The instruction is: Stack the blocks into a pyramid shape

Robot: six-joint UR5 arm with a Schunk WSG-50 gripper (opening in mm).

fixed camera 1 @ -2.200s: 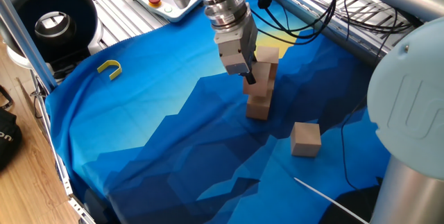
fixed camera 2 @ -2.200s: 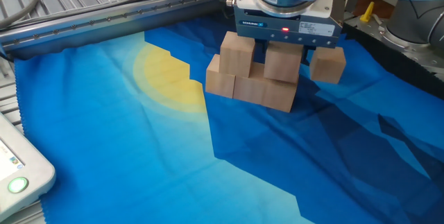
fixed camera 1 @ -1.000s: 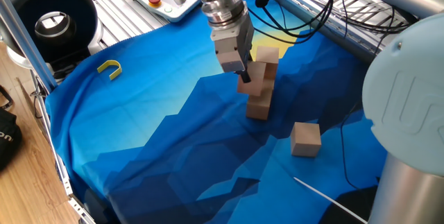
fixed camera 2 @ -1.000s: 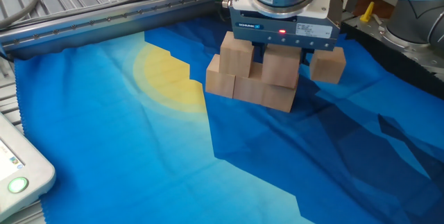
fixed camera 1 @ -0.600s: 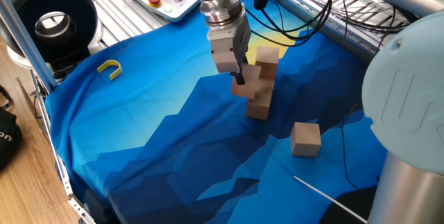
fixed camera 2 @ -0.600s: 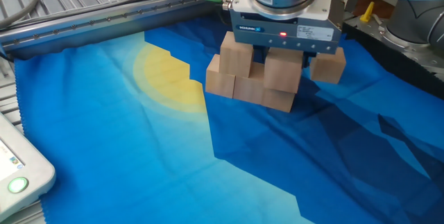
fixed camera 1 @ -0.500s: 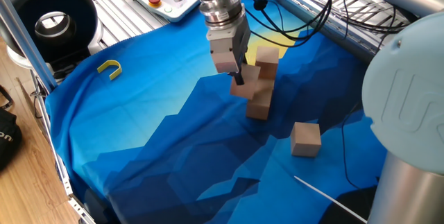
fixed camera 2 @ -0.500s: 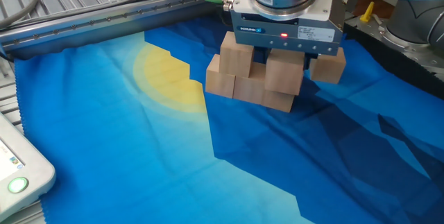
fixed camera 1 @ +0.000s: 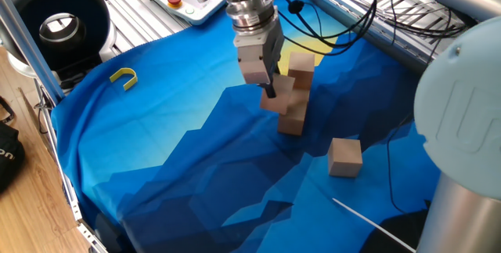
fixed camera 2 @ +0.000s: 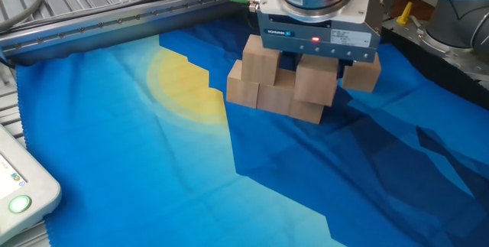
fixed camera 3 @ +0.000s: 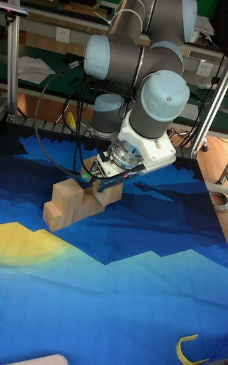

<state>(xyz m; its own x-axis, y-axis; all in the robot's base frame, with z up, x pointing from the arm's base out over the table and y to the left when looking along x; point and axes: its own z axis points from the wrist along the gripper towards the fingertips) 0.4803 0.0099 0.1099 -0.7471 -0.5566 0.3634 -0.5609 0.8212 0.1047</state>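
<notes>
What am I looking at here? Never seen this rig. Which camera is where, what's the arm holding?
It is one robot arm with a two-finger gripper at a table covered by a blue and yellow cloth. Three fixed cameras film the same moment: two look down at the table from different sides, and the tall one faces the arm from across the cloth.

On the cloth sits a partly built stack of blocks, plain wooden cubes. The gripper is shut on one block at the second level of the stack; whether it rests there or is just above is hard to tell. One loose block lies apart on the cloth. A small yellow U-shaped piece lies near the cloth's edge, away from the stack.
</notes>
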